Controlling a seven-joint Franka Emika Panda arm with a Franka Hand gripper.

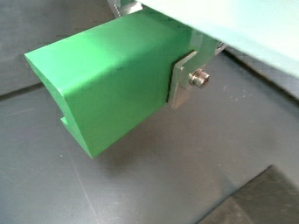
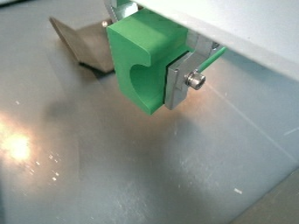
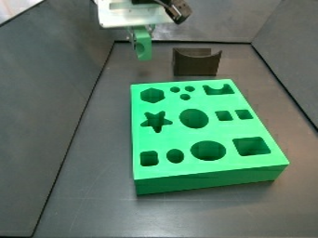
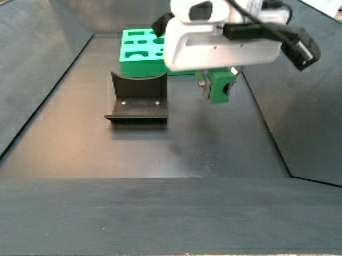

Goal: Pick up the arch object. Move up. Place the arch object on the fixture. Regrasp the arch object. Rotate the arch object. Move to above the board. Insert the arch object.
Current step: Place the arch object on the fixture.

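My hand is closed on the arch object, one silver finger flat against its side in both wrist views, the block's notch visible. In both side views the arch object hangs in the air, clear of the worktop, near the fixture but not touching it, and away from the board, not above it. Judgement: pick-up and lift appear done; the fixture stands empty, so I cannot tell whether the fixture placement and regrasp are done or pending. Travel to above the board and insertion into its arch hole clearly remain.
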